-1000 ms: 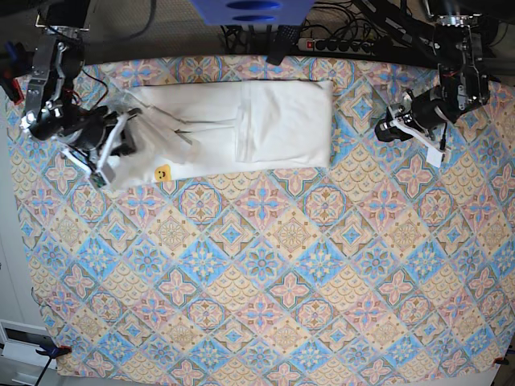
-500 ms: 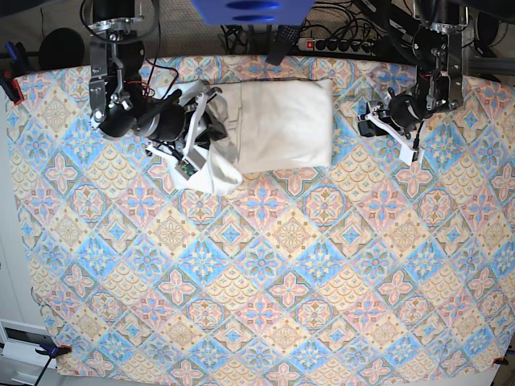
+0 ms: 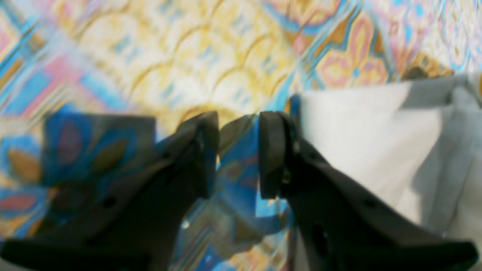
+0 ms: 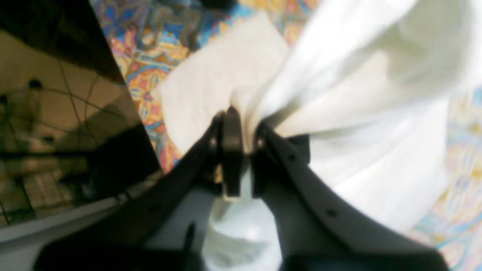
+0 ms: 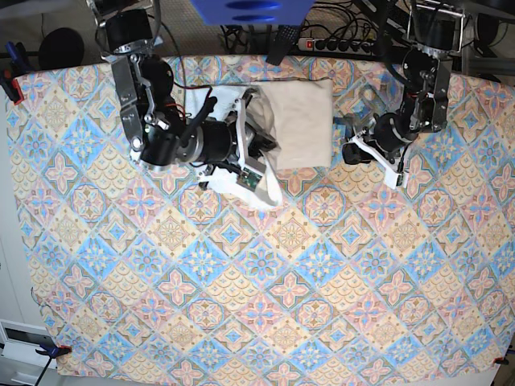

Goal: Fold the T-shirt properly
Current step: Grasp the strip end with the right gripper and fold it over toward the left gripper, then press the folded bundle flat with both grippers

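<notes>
The T-shirt (image 5: 298, 121) lies near the far edge of the counter (image 5: 265, 305), which is covered by a patterned cloth (image 5: 241, 265) of blue, pink and yellow diamonds. Only the plain white side of the T-shirt shows. One end lies flat as a tidy folded rectangle; the other end is gathered up and lifted over it, with a loose flap hanging down toward the cloth below the arm.

The right gripper (image 4: 241, 150) has its black fingers (image 4: 230, 150) clamped together on a bunched fold of the white fabric. From its wrist view the cloth fans out from the pinch, up and to the right, and the flat part of the T-shirt lies beyond. In the base view this gripper (image 5: 241, 149) sits over the lifted end, on the left of the picture.

The left gripper (image 3: 238, 150) is on the other side, just beside the flat end of the T-shirt. Its fingers (image 3: 272, 154) stand apart with nothing between them; only the patterned cloth shows through the gap. The white edge of the T-shirt lies right next to one finger, though the wrist view is too blurred to tell whether they touch. In the base view this gripper (image 5: 360, 149) hangs low over the cloth, near the T-shirt's right edge.
</notes>
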You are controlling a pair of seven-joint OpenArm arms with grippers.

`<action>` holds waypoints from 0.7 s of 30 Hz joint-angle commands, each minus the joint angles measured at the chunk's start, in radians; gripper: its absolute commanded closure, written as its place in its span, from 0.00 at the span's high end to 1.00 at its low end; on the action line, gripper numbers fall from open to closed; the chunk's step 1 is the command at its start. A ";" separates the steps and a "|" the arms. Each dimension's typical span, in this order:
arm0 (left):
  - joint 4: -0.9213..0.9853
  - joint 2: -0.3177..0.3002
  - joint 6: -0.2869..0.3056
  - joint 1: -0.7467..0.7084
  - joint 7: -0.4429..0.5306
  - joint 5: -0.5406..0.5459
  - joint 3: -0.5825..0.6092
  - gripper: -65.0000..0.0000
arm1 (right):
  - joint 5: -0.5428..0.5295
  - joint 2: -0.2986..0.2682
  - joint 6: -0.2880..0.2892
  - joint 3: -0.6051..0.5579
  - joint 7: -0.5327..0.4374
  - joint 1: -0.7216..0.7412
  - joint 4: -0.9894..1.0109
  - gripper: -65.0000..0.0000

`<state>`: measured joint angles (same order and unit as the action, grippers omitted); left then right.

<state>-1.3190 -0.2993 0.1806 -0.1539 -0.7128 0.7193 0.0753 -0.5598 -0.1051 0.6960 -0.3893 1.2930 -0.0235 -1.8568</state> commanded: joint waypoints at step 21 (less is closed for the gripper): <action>0.025 0.044 -0.029 0.001 -0.097 -0.046 0.010 0.28 | 0.037 -0.020 0.002 -0.313 0.050 0.153 0.101 0.39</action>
<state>-1.3117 -0.2626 0.1734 -0.1341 -0.7166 0.7105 0.0761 -0.5045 -0.1268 0.6952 -0.7029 1.3582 0.1139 -1.7351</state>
